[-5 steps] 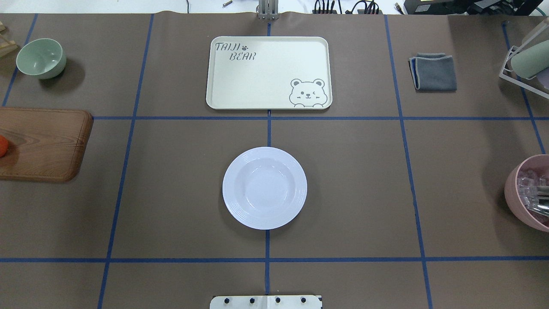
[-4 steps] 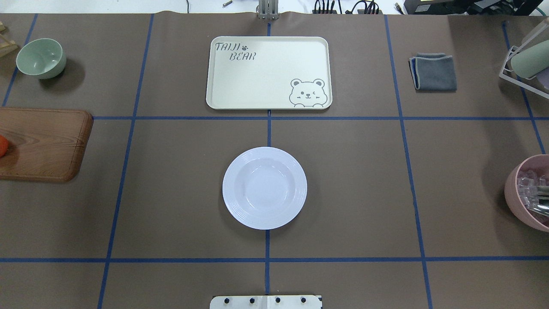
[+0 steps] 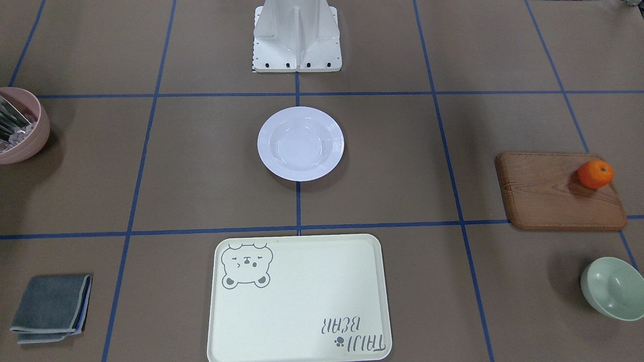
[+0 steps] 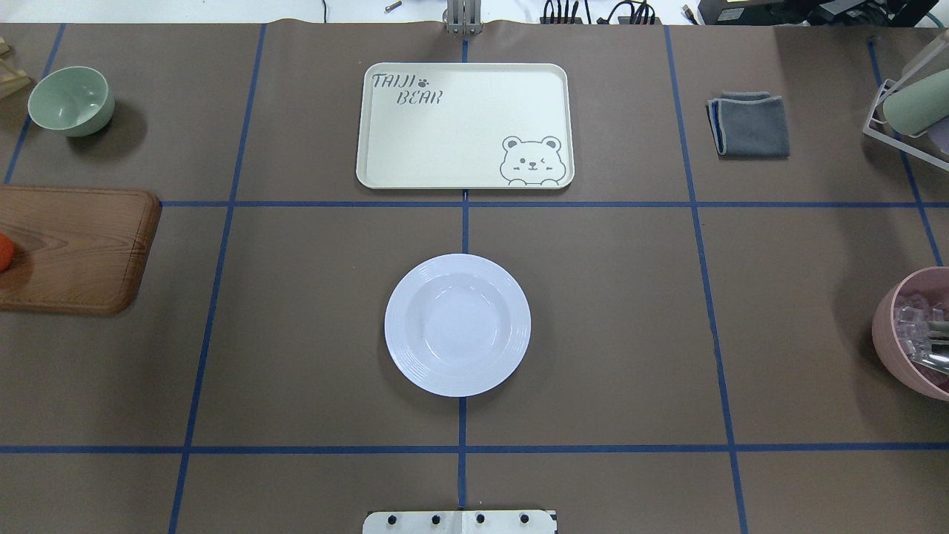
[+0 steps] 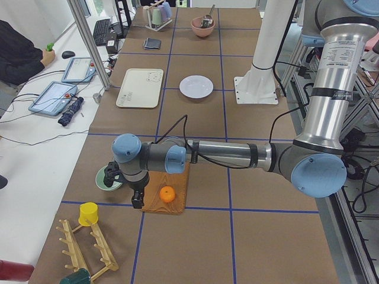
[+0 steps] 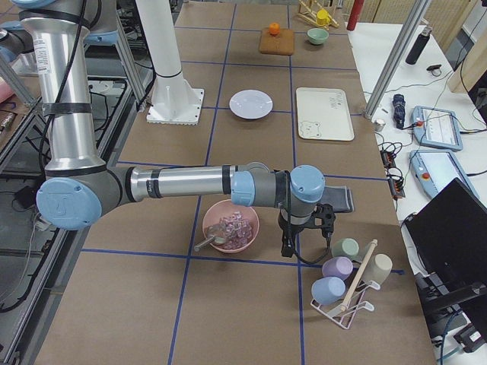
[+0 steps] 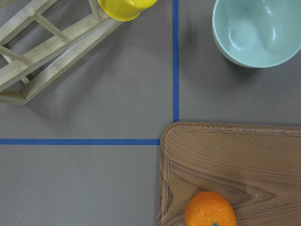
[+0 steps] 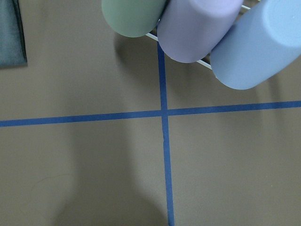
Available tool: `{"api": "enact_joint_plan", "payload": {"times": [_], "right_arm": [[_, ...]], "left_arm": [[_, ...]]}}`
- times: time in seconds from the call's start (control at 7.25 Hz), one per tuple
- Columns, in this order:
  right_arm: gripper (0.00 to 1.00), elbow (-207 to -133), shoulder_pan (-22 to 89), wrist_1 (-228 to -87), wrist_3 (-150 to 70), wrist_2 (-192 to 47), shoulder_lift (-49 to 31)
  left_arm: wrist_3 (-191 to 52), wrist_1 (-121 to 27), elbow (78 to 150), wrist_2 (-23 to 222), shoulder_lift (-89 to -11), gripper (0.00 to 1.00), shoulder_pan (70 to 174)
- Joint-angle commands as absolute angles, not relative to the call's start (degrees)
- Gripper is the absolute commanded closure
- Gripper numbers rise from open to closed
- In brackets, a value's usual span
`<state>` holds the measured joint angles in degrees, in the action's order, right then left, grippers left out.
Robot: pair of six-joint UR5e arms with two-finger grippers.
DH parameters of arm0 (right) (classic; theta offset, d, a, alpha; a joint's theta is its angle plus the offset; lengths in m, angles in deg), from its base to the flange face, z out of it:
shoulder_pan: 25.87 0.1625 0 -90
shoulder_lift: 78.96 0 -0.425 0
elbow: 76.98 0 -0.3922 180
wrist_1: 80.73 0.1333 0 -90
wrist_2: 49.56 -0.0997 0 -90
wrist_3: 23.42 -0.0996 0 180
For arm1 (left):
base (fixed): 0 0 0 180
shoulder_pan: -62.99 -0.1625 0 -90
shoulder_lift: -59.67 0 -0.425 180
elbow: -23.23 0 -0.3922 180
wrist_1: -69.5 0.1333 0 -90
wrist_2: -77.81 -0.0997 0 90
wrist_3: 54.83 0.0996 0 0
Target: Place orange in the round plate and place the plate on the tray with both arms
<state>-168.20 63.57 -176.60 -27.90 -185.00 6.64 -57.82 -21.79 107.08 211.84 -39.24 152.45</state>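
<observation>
Orange is found on the wooden board, just beside the jaws of the left arm; whether they are spread cannot be told.

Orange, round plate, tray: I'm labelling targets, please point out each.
orange (image 3: 595, 174), exterior front-facing view, middle of its peel.
round plate (image 4: 397, 326), overhead exterior view, ridged left rim.
tray (image 4: 467, 122), overhead exterior view, bare middle.

L claw, R claw point down, low; open/shut unclear.
</observation>
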Motion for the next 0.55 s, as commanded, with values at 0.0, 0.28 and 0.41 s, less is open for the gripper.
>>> {"api": "enact_joint_plan", "payload": {"times": [0.0, 0.28, 0.41], "right_arm": [[0.0, -168.21, 63.6, -176.62, -27.9, -185.09, 6.56], [0.0, -168.3, 63.6, -176.53, -27.9, -185.09, 6.56], [0.0, -168.48, 63.52, -176.53, -27.9, -185.27, 6.56]], "left_arm": [[-57.73, -21.82, 107.08, 211.75, -39.29, 0.02, 152.37], [-57.73, -21.82, 107.16, 211.75, -39.29, 0.02, 152.37], [-57.73, -21.91, 107.34, 210.88, -39.29, 0.02, 152.37]]}}
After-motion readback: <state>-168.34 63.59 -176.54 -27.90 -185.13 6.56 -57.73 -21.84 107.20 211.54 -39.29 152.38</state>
